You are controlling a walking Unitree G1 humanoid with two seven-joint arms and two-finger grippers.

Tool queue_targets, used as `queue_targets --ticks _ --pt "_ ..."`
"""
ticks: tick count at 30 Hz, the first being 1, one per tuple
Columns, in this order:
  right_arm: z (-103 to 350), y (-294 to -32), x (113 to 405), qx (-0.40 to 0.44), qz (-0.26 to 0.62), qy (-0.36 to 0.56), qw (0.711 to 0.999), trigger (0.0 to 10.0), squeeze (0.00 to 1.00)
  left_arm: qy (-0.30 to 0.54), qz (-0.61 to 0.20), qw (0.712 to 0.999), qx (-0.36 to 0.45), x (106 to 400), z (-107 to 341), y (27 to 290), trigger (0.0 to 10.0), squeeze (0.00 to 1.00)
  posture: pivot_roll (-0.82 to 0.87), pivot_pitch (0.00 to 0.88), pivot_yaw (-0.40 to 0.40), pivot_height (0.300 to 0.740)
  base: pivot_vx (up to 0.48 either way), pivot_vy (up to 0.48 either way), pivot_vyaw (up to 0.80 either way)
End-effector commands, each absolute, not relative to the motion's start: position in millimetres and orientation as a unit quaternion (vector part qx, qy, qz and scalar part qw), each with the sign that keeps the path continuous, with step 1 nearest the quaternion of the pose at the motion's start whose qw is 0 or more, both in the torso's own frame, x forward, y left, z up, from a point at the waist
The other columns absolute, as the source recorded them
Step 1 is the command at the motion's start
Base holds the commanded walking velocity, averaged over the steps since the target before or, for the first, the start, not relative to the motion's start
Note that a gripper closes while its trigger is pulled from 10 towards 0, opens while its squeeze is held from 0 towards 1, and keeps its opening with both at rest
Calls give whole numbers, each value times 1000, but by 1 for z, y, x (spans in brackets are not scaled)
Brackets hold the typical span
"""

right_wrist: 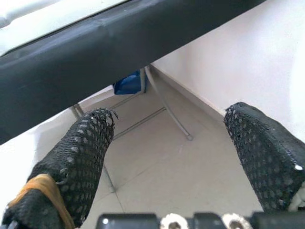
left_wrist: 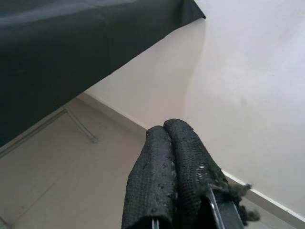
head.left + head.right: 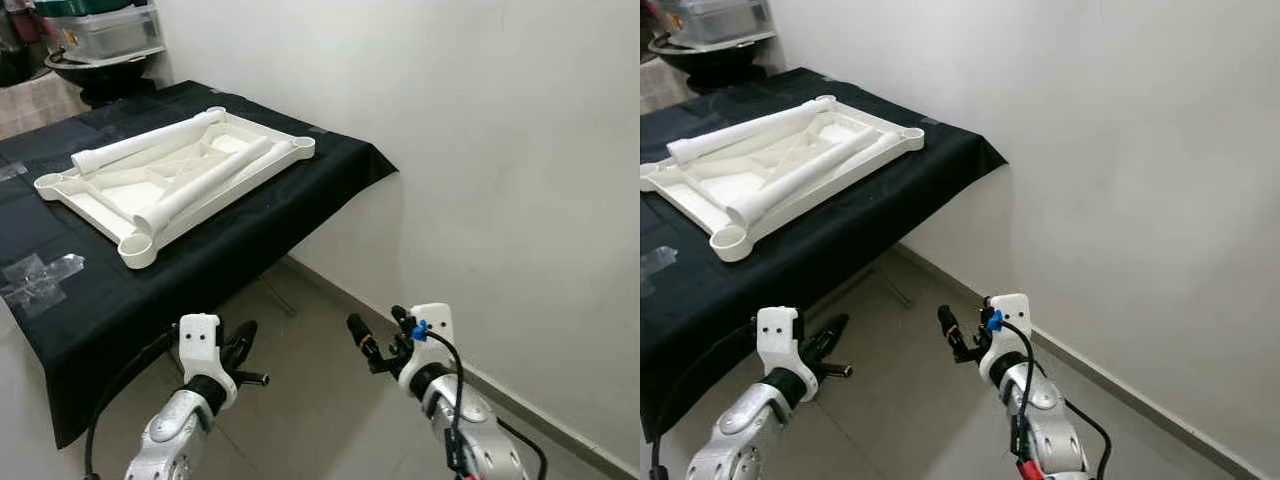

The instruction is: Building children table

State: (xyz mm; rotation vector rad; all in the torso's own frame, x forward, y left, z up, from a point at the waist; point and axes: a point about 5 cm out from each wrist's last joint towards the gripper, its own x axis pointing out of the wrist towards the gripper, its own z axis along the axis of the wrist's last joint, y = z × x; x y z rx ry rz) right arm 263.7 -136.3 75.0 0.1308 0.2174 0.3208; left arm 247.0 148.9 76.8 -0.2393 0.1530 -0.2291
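A white plastic children's table top [image 3: 70, 196] lies upside down on a table draped in black cloth [image 3: 250, 240]. Two white tube legs rest loose across it, one along the far side [image 3: 150, 146] and one nearer [image 3: 205, 186]. Both grippers hang low over the floor, in front of the cloth's edge and apart from the parts. My left gripper [image 3: 245, 336] is shut with nothing in it; its fingers [image 2: 157, 157] press together. My right gripper [image 1: 174, 119] is open and holds nothing, and its black finger [image 3: 360, 336] points towards the table.
A white wall [image 3: 500, 150] runs close on the right, with tiled floor [image 3: 310, 400] below. A plastic storage box [image 3: 100, 30] stands on a dark round stand behind the table. Clear tape [image 3: 40, 275] sticks to the cloth. Metal table legs [image 1: 167, 112] and a blue object [image 1: 127, 82] are underneath.
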Motion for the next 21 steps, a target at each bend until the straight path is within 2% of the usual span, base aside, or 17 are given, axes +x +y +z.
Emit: queue_targets --ticks 1,21 --pt "72 -137 262 67 157 116 979 10000 0 73 -121 984 -109 247 78 148 10000 0 -98 0 -30 740 270 0 0" --pt "72 -137 262 67 157 116 978 10000 0 67 -127 984 -101 247 79 146 10000 0 -97 0 -32 740 283 0 0"
